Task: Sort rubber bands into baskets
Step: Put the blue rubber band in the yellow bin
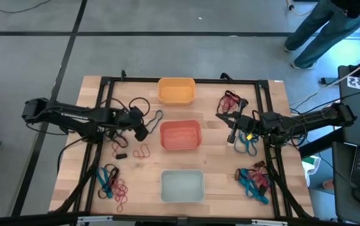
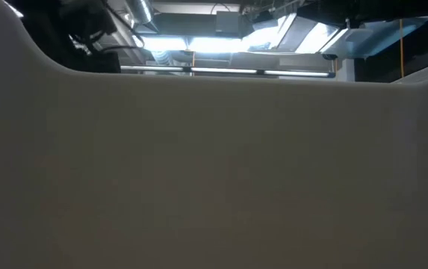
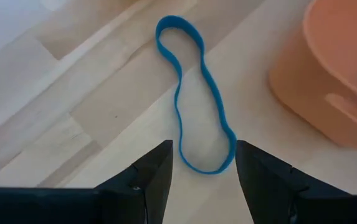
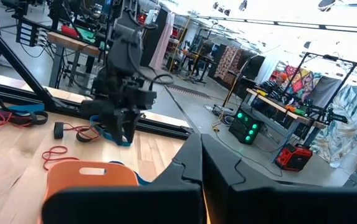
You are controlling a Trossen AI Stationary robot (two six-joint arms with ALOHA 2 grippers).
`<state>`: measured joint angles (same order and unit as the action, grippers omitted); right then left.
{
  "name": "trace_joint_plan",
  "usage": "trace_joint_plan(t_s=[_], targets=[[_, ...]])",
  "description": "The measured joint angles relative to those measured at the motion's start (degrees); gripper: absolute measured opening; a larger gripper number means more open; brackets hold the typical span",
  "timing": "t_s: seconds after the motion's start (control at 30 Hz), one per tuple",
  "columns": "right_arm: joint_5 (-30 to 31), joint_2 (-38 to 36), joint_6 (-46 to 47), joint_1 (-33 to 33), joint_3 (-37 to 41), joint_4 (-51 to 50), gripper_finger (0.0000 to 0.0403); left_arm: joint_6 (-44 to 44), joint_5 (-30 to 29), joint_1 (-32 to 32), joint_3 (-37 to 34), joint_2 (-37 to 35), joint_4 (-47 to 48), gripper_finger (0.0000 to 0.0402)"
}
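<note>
A blue rubber band [image 3: 197, 93] lies flat on the wooden table as a long loop, next to the red-orange basket [image 3: 334, 81]. My left gripper [image 3: 204, 171] is open and tipped down over it, one finger on each side of the loop's near end. It stands left of the red-orange basket [image 1: 180, 135] in the high view [image 1: 143, 129]. My right gripper [image 1: 233, 132] waits right of that basket, held level and shut with nothing in it [image 4: 202, 168]. The yellow-orange basket [image 1: 176, 90] stands at the far side and the pale basket [image 1: 182, 186] at the near side.
Loose rubber bands lie in heaps at the near left [image 1: 112, 182], near right [image 1: 255, 179], far right [image 1: 230, 100] and under my right arm [image 1: 247, 145]. Red ones [image 1: 141, 150] lie near my left gripper. The pale basket's wall [image 2: 214, 164] fills the low view. A person's legs [image 1: 321, 31] show beyond the table.
</note>
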<state>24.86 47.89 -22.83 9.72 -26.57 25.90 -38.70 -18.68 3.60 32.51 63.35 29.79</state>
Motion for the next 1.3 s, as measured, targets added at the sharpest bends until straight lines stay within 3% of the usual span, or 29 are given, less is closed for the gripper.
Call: trace_joint_plan(t_s=[0.53, 0.7, 1.13, 1.3], targets=[[-0.02, 0.01, 0.0, 0.0, 0.0, -0.17, 0.0001, 4.22, 0.02, 4.47, -0.26, 17.95, -9.36, 0.017], [-0.02, 0.0, 0.0, -0.01, 0.0, -0.27, 0.0001, 5.52, 0.04, 5.02, -0.13, 20.64, -11.41, 0.0166], [-0.02, -0.01, -0.02, -0.01, 0.0, -0.28, 0.0001, 13.95, 0.19, 5.0, -0.15, 20.55, -12.71, 0.0016], [-0.02, 0.0, -0.02, -0.02, 0.0, -0.27, 0.0001, 15.61, -0.15, 5.03, -0.18, 19.73, -11.75, 0.001]])
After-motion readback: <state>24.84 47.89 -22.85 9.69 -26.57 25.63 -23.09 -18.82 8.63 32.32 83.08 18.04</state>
